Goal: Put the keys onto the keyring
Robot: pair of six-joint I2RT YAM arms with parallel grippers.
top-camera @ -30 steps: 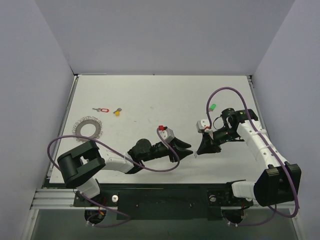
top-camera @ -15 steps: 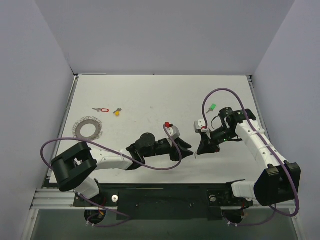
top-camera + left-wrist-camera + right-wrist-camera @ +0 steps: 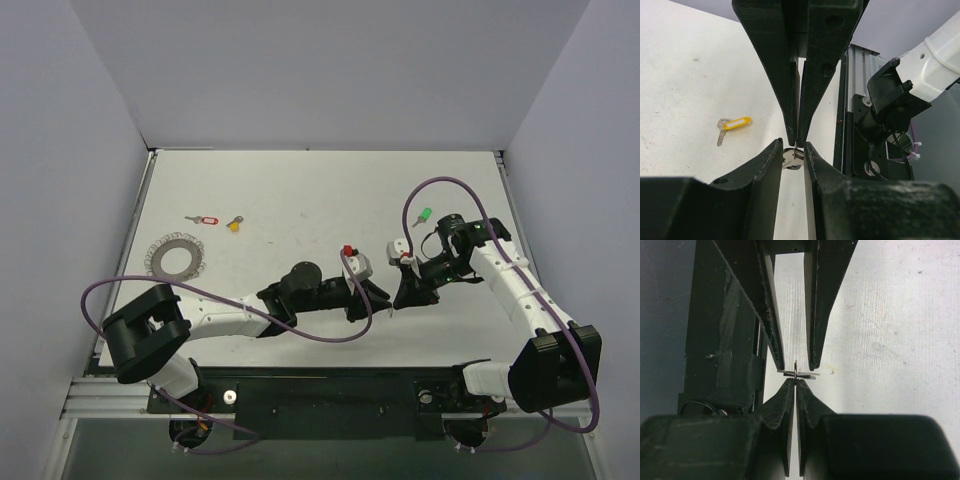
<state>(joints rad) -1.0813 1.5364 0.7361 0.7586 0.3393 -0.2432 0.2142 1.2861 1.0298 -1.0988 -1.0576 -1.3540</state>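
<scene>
Pinching a thin metal key (image 3: pixel 805 374) edge-on at frame centre, the right gripper (image 3: pixel 795 381) is holding its jaws fully closed on it. The left gripper (image 3: pixel 792 145) is straddling the same key, its jaws only slightly apart and gripping nothing, probably for a handover. The keyring (image 3: pixel 156 256) — a silvery scalloped coil — is lying flat at middle left, well apart from both grippers.

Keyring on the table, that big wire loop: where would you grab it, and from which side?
Likely from straight above: the keyring lies flat on the table, so one finger drops into its open middle, the other outside, pinching the wire band.
</scene>
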